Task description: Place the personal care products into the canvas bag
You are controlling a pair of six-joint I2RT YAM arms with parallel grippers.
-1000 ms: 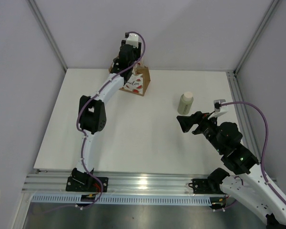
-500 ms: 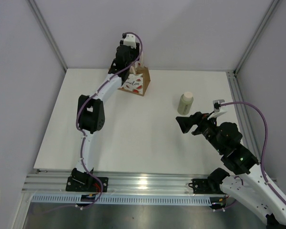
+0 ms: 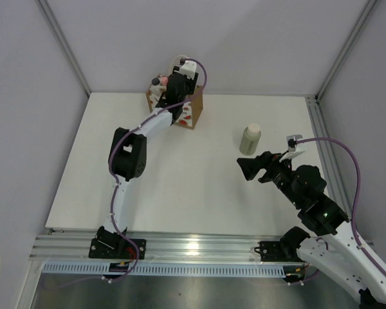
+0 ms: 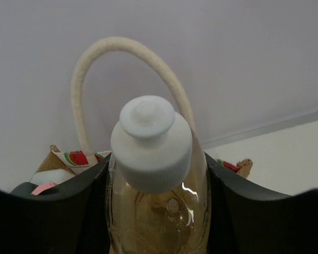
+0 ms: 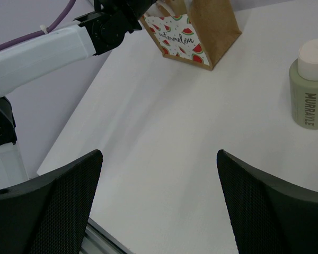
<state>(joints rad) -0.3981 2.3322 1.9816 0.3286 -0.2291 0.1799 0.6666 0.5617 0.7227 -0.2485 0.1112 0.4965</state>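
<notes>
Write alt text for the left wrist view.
An amber bottle with a white cap fills the centre, gripped between the two black fingers of the left pincer. Behind it arches a white rope handle of the bag, whose watermelon-print rim shows at lower left beside a pink cap.

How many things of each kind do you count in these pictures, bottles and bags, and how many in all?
Bottles: 4 (amber bottle, olive bottle, dark-grey-capped bottle, pink-capped bottle, of which only the cap shows)
Bags: 1 (canvas bag)
Total: 5
</notes>
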